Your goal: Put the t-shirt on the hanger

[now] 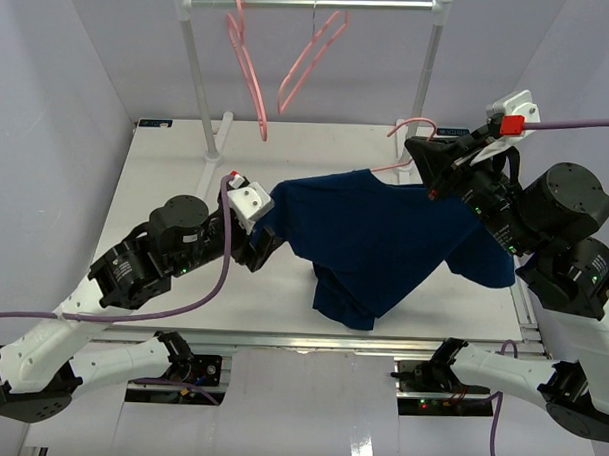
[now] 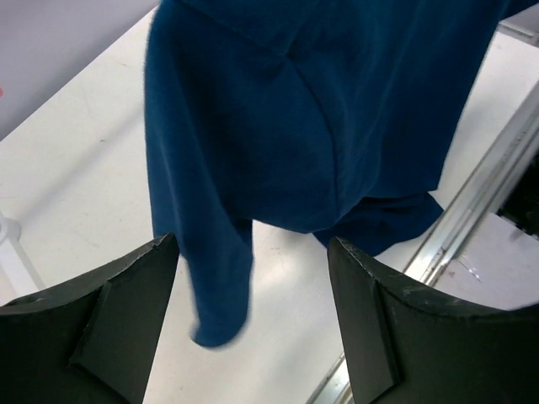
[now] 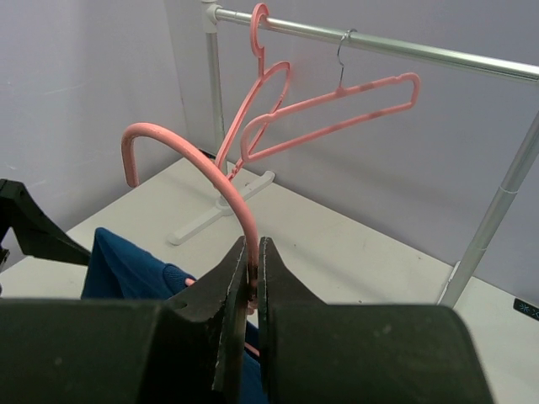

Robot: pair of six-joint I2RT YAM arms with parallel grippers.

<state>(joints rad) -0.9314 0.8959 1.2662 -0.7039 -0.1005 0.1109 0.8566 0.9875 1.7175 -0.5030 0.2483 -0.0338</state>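
The left gripper (image 1: 259, 241) sits at the left edge of the shirt (image 1: 384, 241), its jaws wide apart and gripping nothing; in its wrist view a loose sleeve dangles just ahead of the gap. The shirt hangs raised in the middle of the table (image 1: 167, 163), its collar end up at the right and its hem bunched on the surface near the front edge. At the right, the right gripper (image 1: 432, 167) has its jaws clamped together on the stem of the hanger (image 1: 413, 127), whose hook curves up and left while the rest is hidden under the cloth. How far the hanger reaches into the shoulders cannot be seen, so the likeliest trouble is the shirt sliding off one arm if the left side is tugged or let sag. The thin stem could also twist in the narrow clamp under the cloth's weight. The dragging hem might catch on the table's front rim. The surface is plain white and matte. At the far edge, a metal rail (image 1: 312, 3) carries two spare hangers (image 1: 245, 56). Pale lilac walls (image 1: 81, 50) close in left, right and behind.
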